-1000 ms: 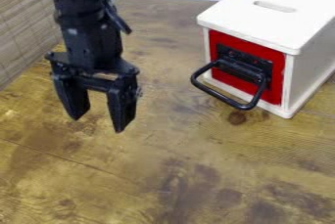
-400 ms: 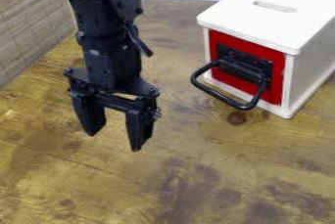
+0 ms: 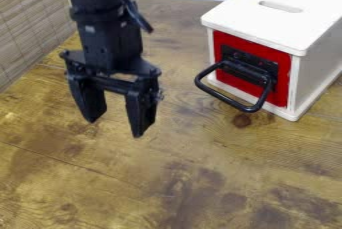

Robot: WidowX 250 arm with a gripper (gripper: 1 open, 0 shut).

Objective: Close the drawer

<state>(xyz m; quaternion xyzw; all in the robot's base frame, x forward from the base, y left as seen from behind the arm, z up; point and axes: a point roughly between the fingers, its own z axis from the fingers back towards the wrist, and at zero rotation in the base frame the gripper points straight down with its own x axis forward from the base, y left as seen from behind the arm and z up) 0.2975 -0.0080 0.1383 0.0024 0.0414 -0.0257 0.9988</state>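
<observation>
Now the arm [image 3: 104, 28] lifts a touch and holds left of centre, after sliding right across the desk [image 3: 201, 183] over the last second. Its gripper [image 3: 114, 123] hangs with jaws spread wide, gripping nothing, tips just above the wood. The drawer [image 3: 250, 70] sits at the right in its white cabinet [image 3: 281, 18], red front and black loop handle [image 3: 230, 88] facing the arm, well apart from it. No contact now; my read is the drawer is already shut.
</observation>
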